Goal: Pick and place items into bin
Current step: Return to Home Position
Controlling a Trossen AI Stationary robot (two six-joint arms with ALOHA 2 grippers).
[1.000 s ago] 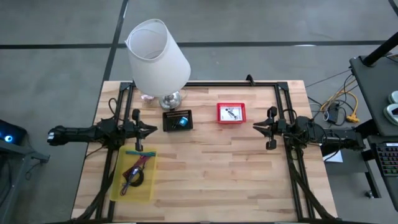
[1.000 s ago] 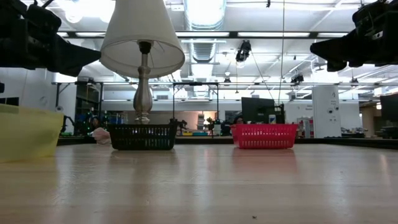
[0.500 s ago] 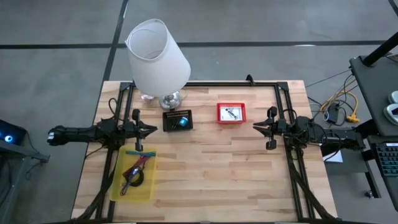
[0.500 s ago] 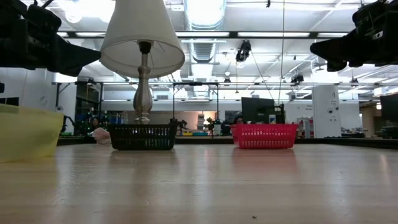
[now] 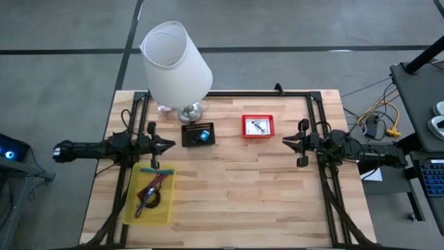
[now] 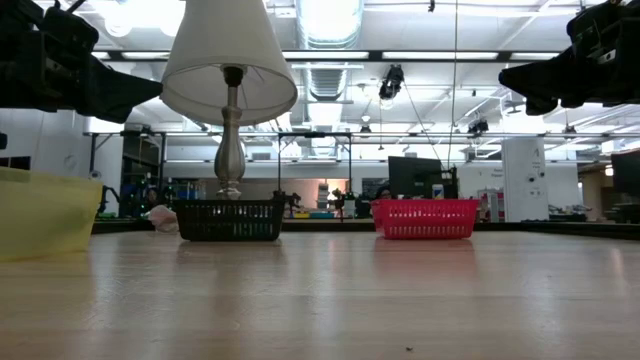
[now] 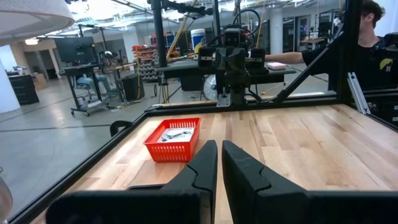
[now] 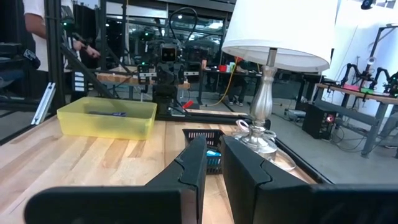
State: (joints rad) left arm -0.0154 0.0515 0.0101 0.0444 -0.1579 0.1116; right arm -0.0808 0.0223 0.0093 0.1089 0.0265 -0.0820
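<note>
Found both pairs of jaws all but pressed together, a thin slit between the fingers, nothing pinched. Located left gripper (image 5: 166, 145) at left-centre of the high view, raised clear of the wood and pointing toward frame centre. Located right gripper (image 5: 284, 142) at right-centre, facing it, the two well apart.

Observed loose items gathered in a yellow bin (image 5: 164, 212) at lower left of the high view, just below the left gripper in the frame. Noted teal pen (image 5: 149, 169) lying across the bin's upper end, maroon strap (image 5: 150, 188) below it, black coiled cable (image 5: 148, 202) lower again. Cannot separate any smaller pieces among them.

Recorded black bin (image 5: 187, 128) just left of centre in the upper half, holding a dark object with a blue face (image 5: 203, 135). Recorded red bin (image 5: 244, 126) near its right side, holding white packet (image 5: 258, 126) with small dark and silver pieces on it. Cannot tell whether one packet or two.

Confirmed all three bins apart from one another, standing on the light wooden table (image 5: 243, 187). Noted lamp (image 5: 177, 62) at upper left, white shade wide, silver base just beside the black bin's upper-left corner. Noted black frame rail (image 5: 250, 93) along the table's upper edge. Sighted a person in a dark top (image 7: 373, 43) in the room beyond, in the left wrist view.
</note>
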